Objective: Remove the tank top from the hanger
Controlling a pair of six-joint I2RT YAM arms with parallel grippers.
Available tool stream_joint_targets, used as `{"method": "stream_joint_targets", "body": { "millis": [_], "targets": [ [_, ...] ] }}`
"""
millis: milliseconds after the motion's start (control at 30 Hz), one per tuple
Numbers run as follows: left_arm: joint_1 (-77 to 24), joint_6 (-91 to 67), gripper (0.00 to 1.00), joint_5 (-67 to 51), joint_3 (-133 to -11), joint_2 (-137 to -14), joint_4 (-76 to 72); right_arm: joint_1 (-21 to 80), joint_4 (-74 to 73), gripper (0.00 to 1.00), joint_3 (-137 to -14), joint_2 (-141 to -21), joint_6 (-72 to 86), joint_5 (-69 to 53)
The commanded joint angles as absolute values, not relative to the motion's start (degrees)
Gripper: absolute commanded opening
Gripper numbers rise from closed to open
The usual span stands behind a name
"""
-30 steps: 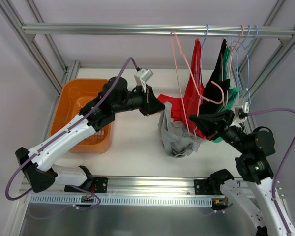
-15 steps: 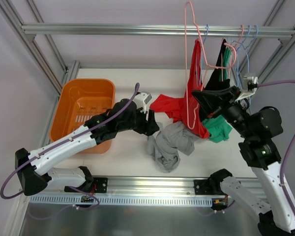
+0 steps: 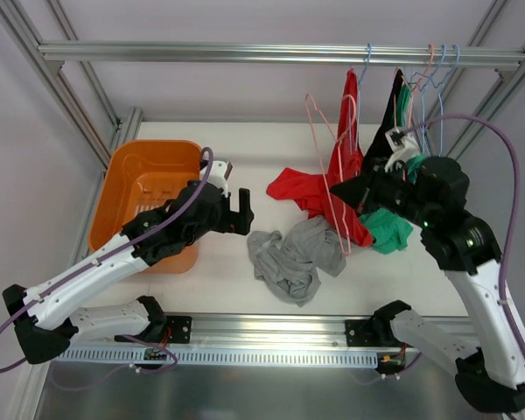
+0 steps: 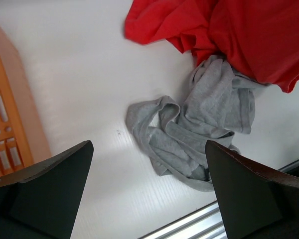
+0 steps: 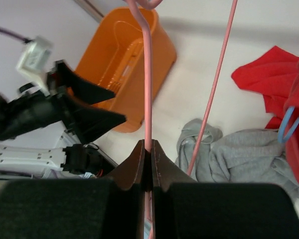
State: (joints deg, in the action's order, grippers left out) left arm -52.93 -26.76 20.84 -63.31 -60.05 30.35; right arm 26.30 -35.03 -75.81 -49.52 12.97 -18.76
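Removal judged complete: tank top (image 3: 289,258) heaped lower centre. Left tool (image 3: 241,213) agape, right tool (image 5: 150,149) clamping hanger (image 5: 148,74) — next, rehang it.

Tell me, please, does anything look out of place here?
The light grey fabric tank top lies crumpled on the white table, against the red garment. The thin pink wire hanger stands bare in the right hand.
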Motion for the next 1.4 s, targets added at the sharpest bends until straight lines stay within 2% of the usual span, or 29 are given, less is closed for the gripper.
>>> {"method": "stream_joint_targets", "body": {
  "millis": [0,333,500,733,867,933,967,1067,1167,1367],
  "targets": [
    [-52.38,-24.88,0.99,21.37,-65.48,-58.01,32.43,26.63,-35.77,0.00,-85.38,-59.21,9.94,-14.95],
    [-52.38,-22.24,0.99,12.48,-61.88,-53.18,32.34,24.35,-39.72,0.00,-113.98,-86.47,10.54,-12.04],
    [-52.47,-22.67,0.99,10.02,-59.94,-52.38,32.26,22.59,-39.64,0.00,-116.63,-91.84,12.66,-11.87],
    [-52.47,-22.06,0.99,6.51,-59.41,-52.99,32.26,23.20,-36.57,0.00,-107.50,-88.60,13.89,-11.52],
    [-53.00,-21.54,0.99,3.87,-61.08,-56.68,31.73,23.29,-36.47,0.46,-105.82,-86.14,13.62,-12.65],
    [-54.39,-20.74,0.99,3.95,-62.05,-59.92,30.68,23.20,-36.56,0.58,-105.38,-84.73,13.27,-12.92],
    [-54.93,-20.31,0.99,3.69,-62.22,-60.90,29.98,23.03,-36.56,0.76,-105.21,-82.81,12.66,-13.01],
    [-57.13,-18.81,0.99,2.90,-62.49,-64.85,26.29,22.59,-37.87,0.99,-104.15,-79.11,11.26,-13.71],
    [-58.01,-18.02,0.99,0.53,-62.49,-69.86,21.91,22.24,-41.56,0.99,-101.96,-72.79,6.96,-13.19],
    [-61.51,-17.23,0.99,0.26,-67.14,-85.41,16.27,22.24,-49.56,1.00,-90.11,-54.25,-2.89,-1.86]
  ]
}}
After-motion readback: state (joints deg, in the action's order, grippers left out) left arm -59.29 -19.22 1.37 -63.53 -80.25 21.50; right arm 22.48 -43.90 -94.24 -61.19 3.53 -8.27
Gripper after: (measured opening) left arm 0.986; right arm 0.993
